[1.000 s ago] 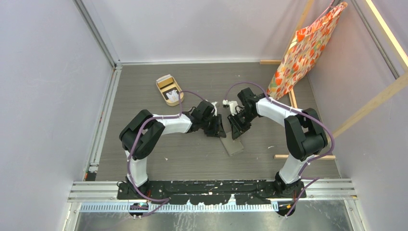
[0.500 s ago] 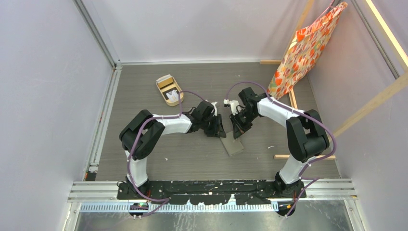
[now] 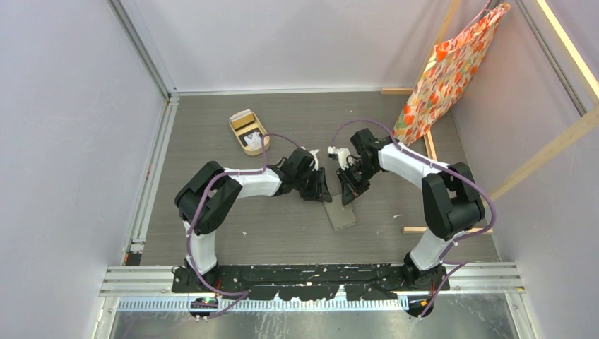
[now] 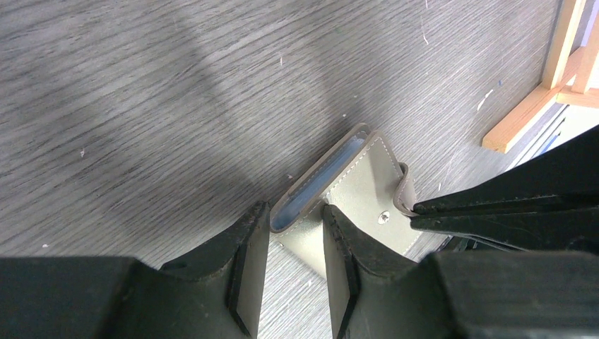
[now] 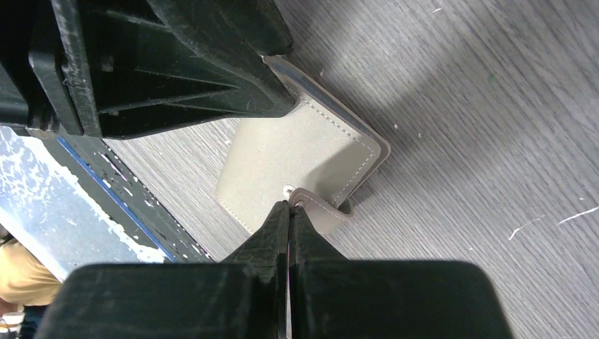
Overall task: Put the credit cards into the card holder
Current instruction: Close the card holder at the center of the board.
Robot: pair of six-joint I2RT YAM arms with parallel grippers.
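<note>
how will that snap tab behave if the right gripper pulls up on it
Probably floppy: the snap tab curls over where the right gripper pinches it. The card holder has a flat stitched cover, likely stiffer, hinging open against the left gripper.

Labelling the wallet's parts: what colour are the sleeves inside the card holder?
Pale blue sleeves, inside the grey-brown card holder; clearest in the left wrist view.

card holder (image 3: 342, 214) on table (image 3: 282, 233), tray (image 3: 247, 132) behind, leftward
</note>
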